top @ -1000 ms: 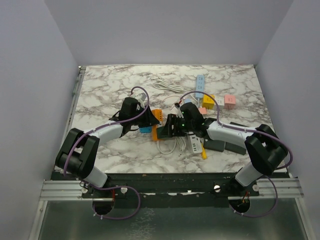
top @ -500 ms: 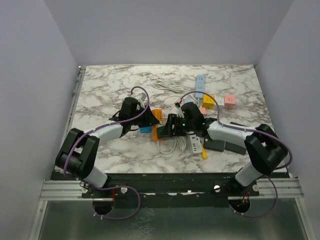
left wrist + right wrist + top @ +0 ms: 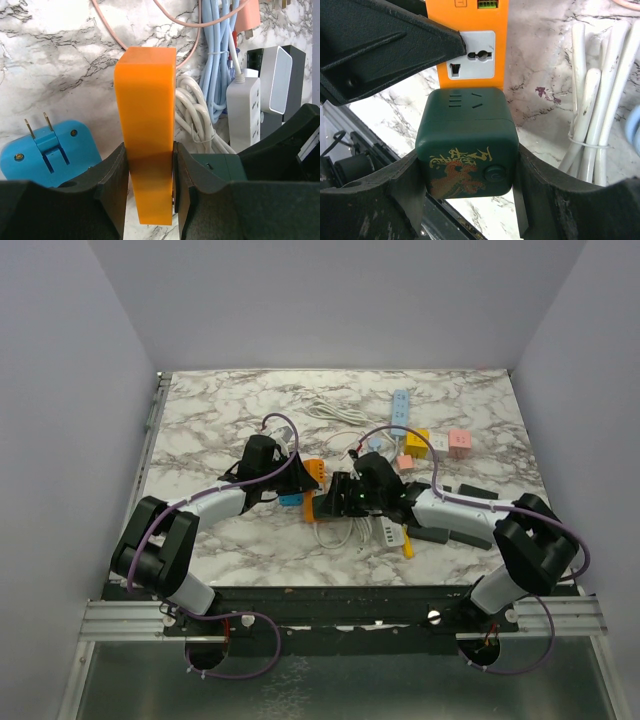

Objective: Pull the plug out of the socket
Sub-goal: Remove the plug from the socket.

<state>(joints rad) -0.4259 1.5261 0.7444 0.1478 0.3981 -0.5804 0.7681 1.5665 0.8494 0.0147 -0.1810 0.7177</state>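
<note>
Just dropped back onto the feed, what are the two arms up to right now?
The left gripper has its fingers shut on the orange socket block, holding it up above the marble table. The right gripper grips the dark green cube plug, which sits right against the block's socket face. No gap shows between them, so the plug does not look pulled free yet.

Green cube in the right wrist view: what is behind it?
The orange socket strip stands directly behind the green cube, with one white outlet showing above it. The cube covers their joint, so its pins and how deep they sit cannot be seen.
</note>
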